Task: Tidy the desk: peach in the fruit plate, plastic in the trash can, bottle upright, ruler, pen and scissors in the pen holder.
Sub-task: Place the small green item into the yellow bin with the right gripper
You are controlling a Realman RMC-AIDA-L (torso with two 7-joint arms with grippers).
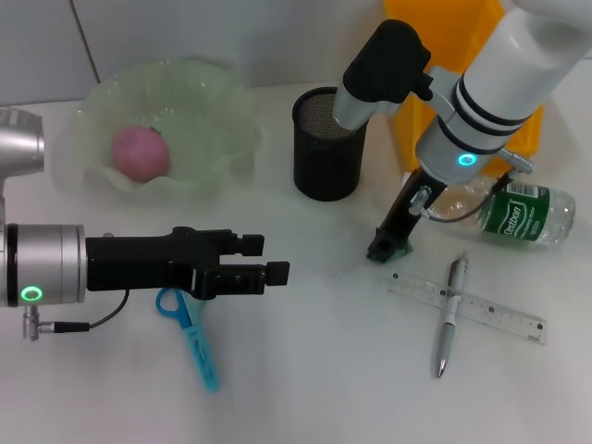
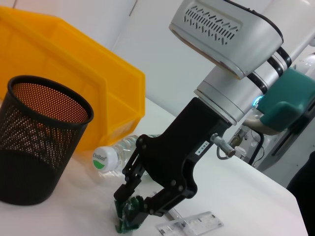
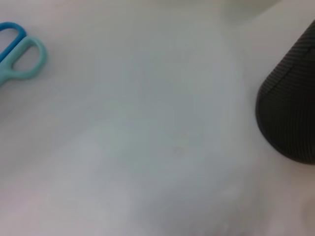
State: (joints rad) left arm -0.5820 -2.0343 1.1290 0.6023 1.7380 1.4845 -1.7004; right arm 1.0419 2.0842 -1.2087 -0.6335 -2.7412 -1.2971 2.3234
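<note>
My right gripper (image 1: 387,246) is closing on a crumpled green piece of plastic (image 2: 128,220) just above the table, between the black mesh pen holder (image 1: 327,144) and the ruler (image 1: 467,305). The pen (image 1: 449,316) lies across the ruler. A clear bottle (image 1: 513,215) lies on its side by the yellow trash can (image 1: 414,37). The pink peach (image 1: 141,153) sits in the pale green fruit plate (image 1: 217,102). My left gripper (image 1: 266,259) is open, hovering over the blue scissors (image 1: 192,335), whose handles it partly hides.
The table's white surface stretches between the scissors and the ruler. The right wrist view shows the scissors' handles (image 3: 19,54) and the pen holder's side (image 3: 293,113). The trash can stands behind the pen holder, at the back right.
</note>
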